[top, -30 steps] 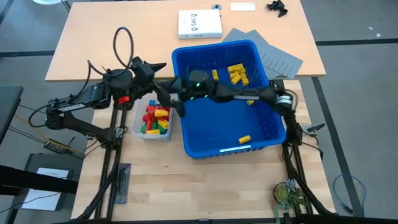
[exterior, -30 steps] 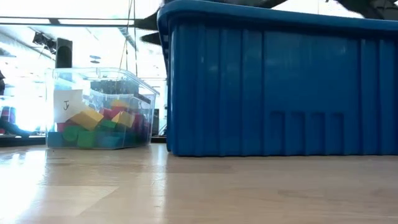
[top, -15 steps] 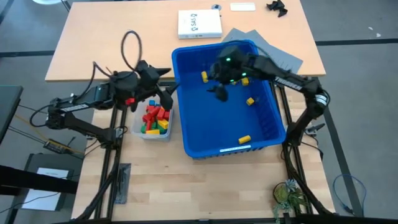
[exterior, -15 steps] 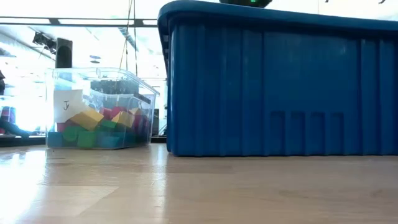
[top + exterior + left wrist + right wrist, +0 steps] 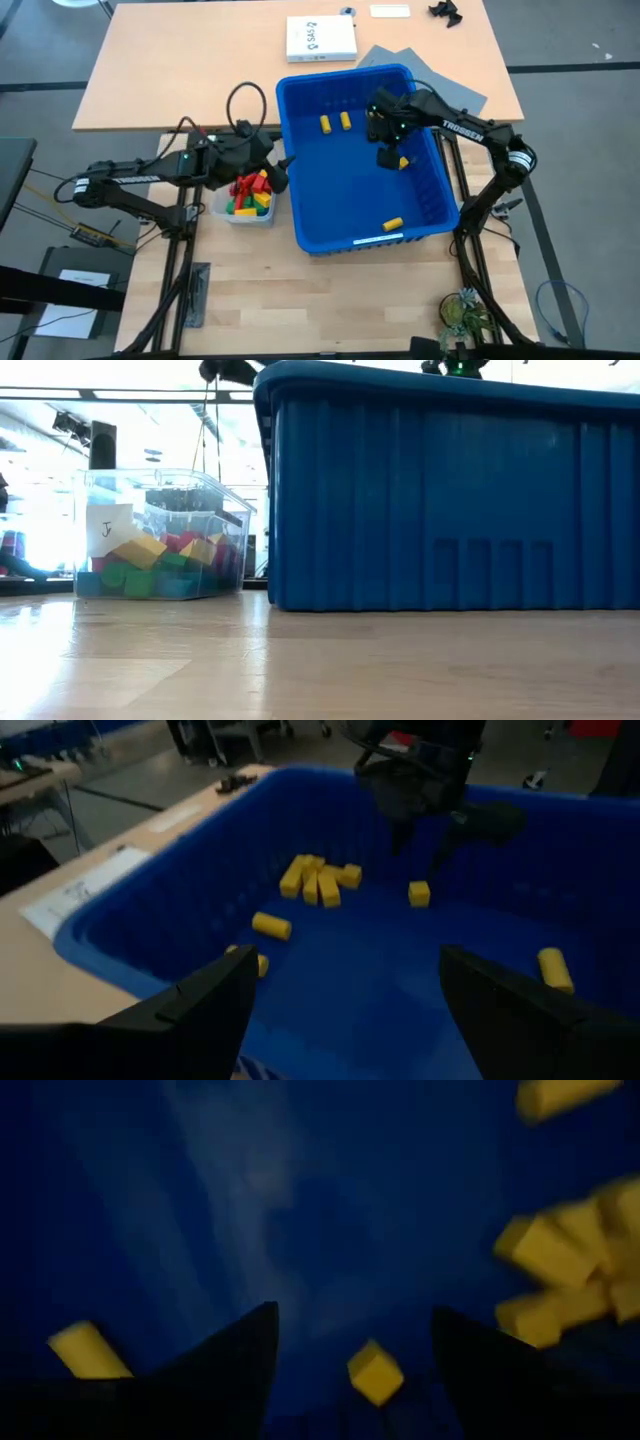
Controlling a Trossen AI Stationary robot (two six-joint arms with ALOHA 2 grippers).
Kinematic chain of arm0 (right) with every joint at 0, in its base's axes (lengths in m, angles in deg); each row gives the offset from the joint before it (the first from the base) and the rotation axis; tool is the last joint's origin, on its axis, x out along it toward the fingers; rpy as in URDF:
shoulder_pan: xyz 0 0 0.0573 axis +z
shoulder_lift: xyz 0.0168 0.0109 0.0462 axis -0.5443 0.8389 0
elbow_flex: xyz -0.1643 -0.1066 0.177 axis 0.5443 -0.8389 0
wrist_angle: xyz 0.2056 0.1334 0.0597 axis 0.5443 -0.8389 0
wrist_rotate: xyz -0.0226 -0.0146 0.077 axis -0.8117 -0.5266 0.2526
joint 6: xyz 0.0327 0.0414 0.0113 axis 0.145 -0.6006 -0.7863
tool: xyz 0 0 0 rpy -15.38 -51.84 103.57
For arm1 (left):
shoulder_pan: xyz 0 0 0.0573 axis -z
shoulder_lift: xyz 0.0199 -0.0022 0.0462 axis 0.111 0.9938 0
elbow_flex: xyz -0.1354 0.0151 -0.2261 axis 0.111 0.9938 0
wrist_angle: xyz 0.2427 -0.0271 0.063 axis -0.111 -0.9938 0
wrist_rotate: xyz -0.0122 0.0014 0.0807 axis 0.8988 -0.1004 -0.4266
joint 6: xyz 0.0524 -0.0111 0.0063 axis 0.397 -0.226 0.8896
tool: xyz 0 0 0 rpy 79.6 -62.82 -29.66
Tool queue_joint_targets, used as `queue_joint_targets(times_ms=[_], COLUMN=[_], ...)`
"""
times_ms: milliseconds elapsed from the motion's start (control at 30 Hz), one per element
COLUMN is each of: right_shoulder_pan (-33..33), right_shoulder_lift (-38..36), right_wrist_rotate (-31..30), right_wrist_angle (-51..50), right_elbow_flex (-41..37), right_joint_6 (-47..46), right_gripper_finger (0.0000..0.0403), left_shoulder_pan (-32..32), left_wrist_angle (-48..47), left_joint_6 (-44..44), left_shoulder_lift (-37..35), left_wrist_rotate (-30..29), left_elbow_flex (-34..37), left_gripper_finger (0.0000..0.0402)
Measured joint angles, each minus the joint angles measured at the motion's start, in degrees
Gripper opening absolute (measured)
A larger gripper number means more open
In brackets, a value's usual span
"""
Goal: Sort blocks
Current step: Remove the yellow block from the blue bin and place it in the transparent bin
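My right hand hangs open and empty in the bin; I should centre over 1 yellow block before dropping.

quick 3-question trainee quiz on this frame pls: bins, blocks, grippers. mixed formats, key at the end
1. True or false: every block lying loose in the blue bin is yellow.
2. Which gripper is over the blue bin?
A. left gripper
B. right gripper
C. neither
3. Fill in: the red, yellow and green blocks sit in the ____ beside the blue bin.

Key
1. True: only yellow blocks show inside it.
2. B. It hangs open above the yellow blocks; the left gripper, also open, is at the clear tub.
3. clear tub
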State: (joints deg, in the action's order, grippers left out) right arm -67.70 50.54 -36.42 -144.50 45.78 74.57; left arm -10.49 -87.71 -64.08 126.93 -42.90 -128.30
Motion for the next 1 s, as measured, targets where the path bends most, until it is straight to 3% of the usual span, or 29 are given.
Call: queue_joint_targets(times_ms=[200,533,767,1000], right_shoulder_pan=[0.0,0.0,-1.6,-3.9], right_shoulder_lift=[0.0,0.0,0.0,0.0], right_wrist_rotate=[-8.1,-17.3,-20.9,-21.8], right_wrist_angle=[0.4,10.7,27.4,31.3], right_elbow_flex=[-8.0,-24.9,-33.7,-36.8], right_joint_6=[-1.4,30.7,37.2,40.5], right_gripper_finger=[0.0251,0.0230,0.0228,0.0227], left_shoulder_pan=[0.0,0.0,0.0,0.0], left_wrist_angle=[5.3,9.4,10.0,10.2], left_joint_6=[-1.1,-1.3,-1.3,-1.3], left_shoulder_lift=[0.0,0.2,0.2,0.2], left_wrist_rotate=[0.0,0.0,0.1,0.2], left_elbow_flex=[6.1,8.5,8.5,8.5], left_gripper_finger=[0.0319,0.0319,0.0319,0.0319])
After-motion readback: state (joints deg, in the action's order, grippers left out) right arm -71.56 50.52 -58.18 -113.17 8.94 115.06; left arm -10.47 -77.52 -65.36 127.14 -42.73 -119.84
